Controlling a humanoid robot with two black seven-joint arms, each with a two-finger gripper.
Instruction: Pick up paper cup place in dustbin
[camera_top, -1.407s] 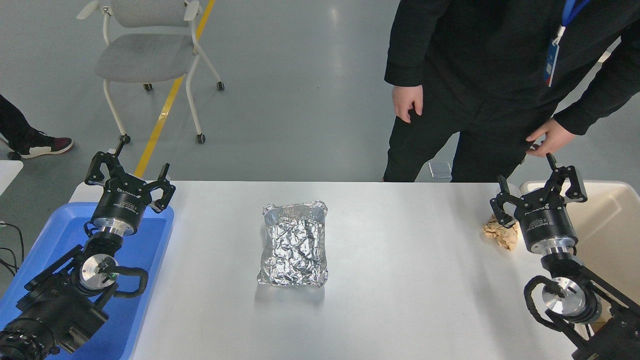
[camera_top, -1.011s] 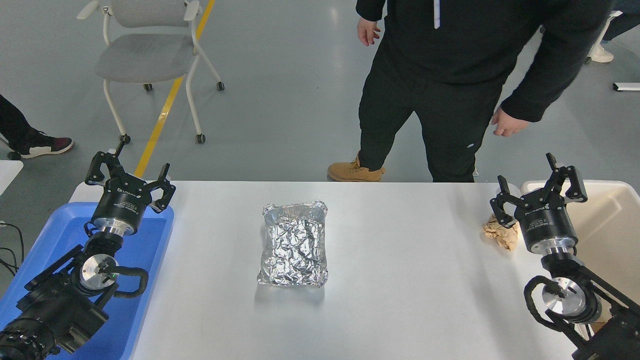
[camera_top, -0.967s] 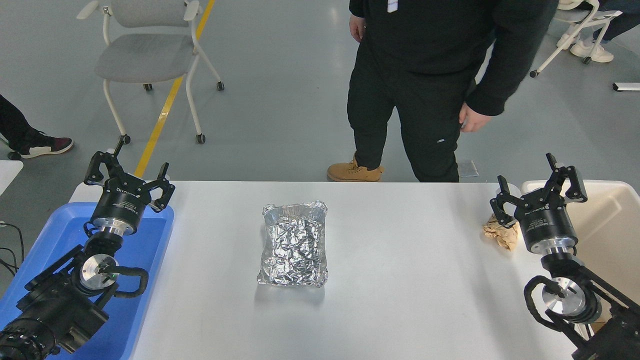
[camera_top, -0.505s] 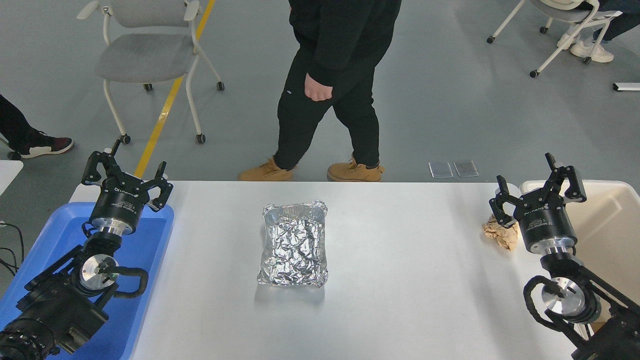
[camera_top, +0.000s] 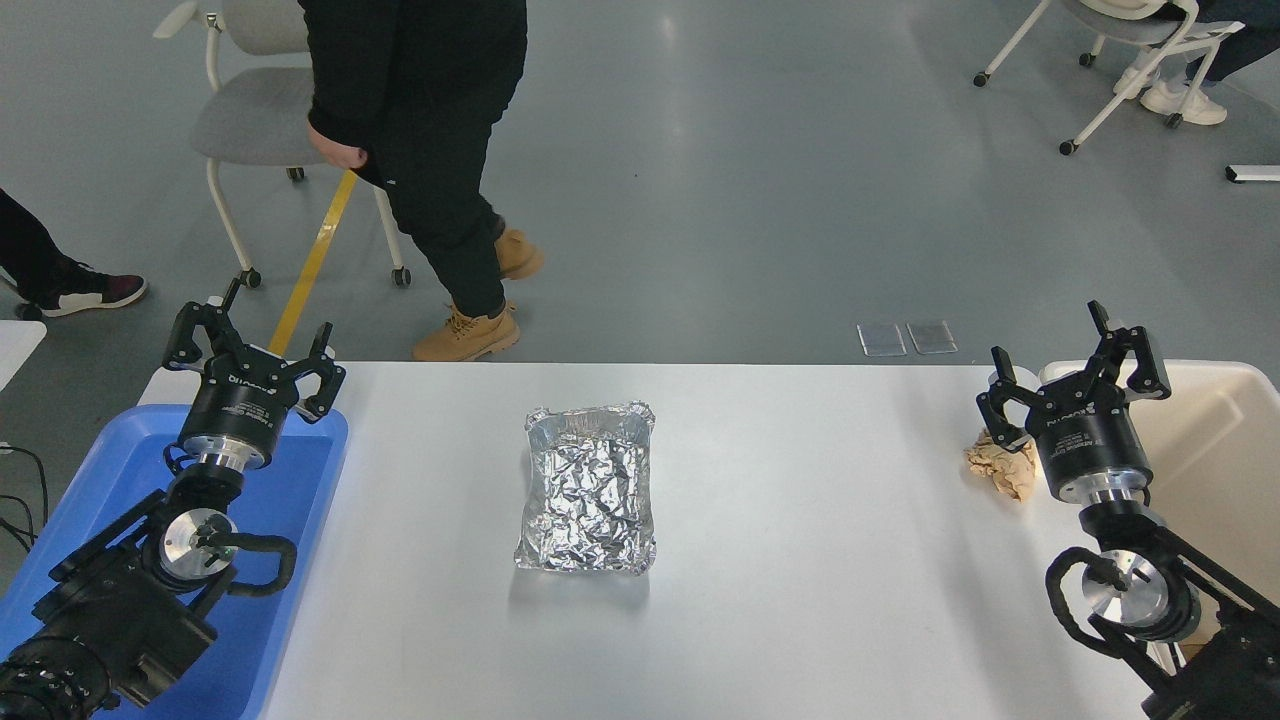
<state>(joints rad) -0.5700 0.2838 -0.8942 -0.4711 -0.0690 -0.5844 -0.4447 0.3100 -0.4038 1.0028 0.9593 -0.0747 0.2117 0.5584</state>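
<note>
The right gripper (camera_top: 1072, 370) holds its fingers spread wide and empty above the white counter's (camera_top: 800, 560) far right edge, just beside the cream dustbin (camera_top: 1215, 450). A sliver of the paper cup (camera_top: 1022, 381) shows behind it, near a crumpled tan paper wad (camera_top: 1003, 468). The left gripper (camera_top: 253, 350), fingers also spread, hangs over a blue tray (camera_top: 290, 500).

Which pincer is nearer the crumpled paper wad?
The right. The right pincer hangs just beside the paper wad, its body overlapping the wad's right edge in the head view. The left pincer is across the table, over the blue tray.
</note>
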